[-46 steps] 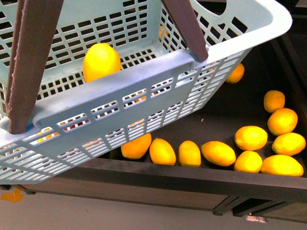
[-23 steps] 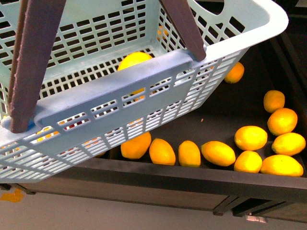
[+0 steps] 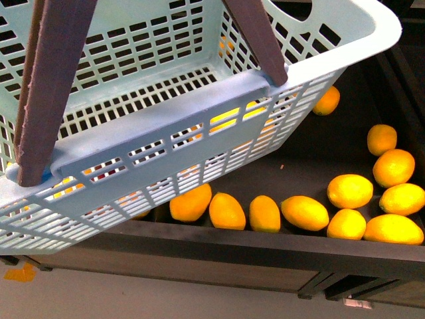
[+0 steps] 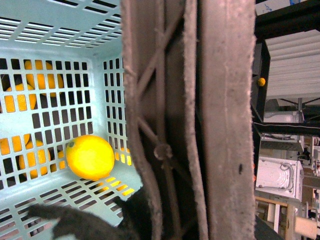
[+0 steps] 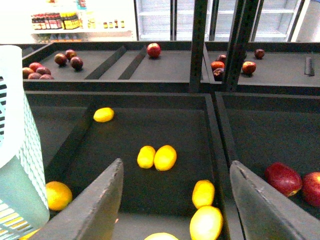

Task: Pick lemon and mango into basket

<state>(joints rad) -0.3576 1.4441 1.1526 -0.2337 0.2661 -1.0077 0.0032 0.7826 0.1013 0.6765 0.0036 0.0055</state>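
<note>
Right gripper [image 5: 176, 162] spread wide, empty; left gripper's hold unclear. Lemon [image 4: 90, 157] lies inside the basket [image 3: 166, 129], at its low corner. Basket hangs tilted: more tilt could spill it. Likely mango [image 3: 190, 203] sits just below the basket, awkward to reach.

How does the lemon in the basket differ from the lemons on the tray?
The basket lemon sits alone against the basket's slotted wall; the tray lemons lie in a row on the dark tray. The basket lemon looks round; the tray lemons look oval. Both are bright yellow.
</note>
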